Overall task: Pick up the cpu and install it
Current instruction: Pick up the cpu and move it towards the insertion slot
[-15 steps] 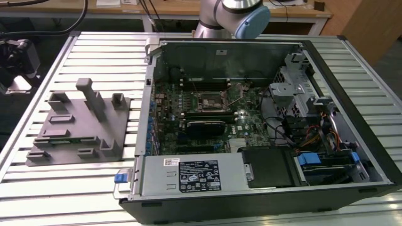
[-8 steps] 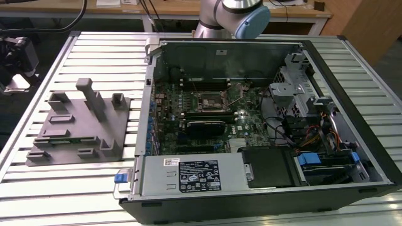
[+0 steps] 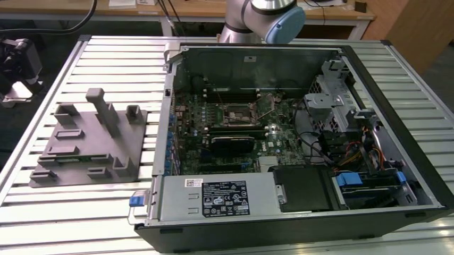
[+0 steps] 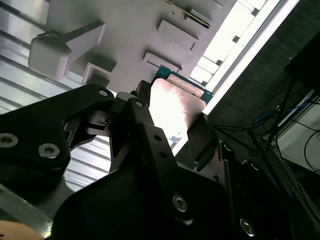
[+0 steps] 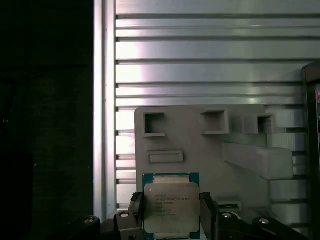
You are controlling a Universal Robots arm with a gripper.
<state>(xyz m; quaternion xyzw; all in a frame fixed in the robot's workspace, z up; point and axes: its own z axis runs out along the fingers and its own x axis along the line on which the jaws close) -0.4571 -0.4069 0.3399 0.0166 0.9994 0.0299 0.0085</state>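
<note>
The cpu (image 5: pixel 171 207), a flat square chip with a silvery top and a green rim, is gripped by two opposite edges between my gripper's (image 5: pixel 171 216) black fingers (image 5: pixel 136 210). The gripper is shut on it. In the second wrist view the cpu (image 4: pixel 176 105) shows from the side, held between the fingers (image 4: pixel 145 120) of the gripper (image 4: pixel 172 125), above the grey holder block (image 4: pixel 125 30). In the first wrist view the grey holder block (image 5: pixel 200 145) lies on the slatted table behind the chip. The black socket (image 3: pixel 237 112) with its metal frame sits on the motherboard inside the open computer case (image 3: pixel 397 159).
The grey holder block (image 3: pixel 85 143), with upright posts and recesses, lies on the slatted aluminium table (image 3: pixel 106 69) at the exterior view's left of the case. The arm (image 3: pixel 273 18) rises behind the case. Cables, drive cages and a power supply (image 3: pixel 212 199) crowd the case.
</note>
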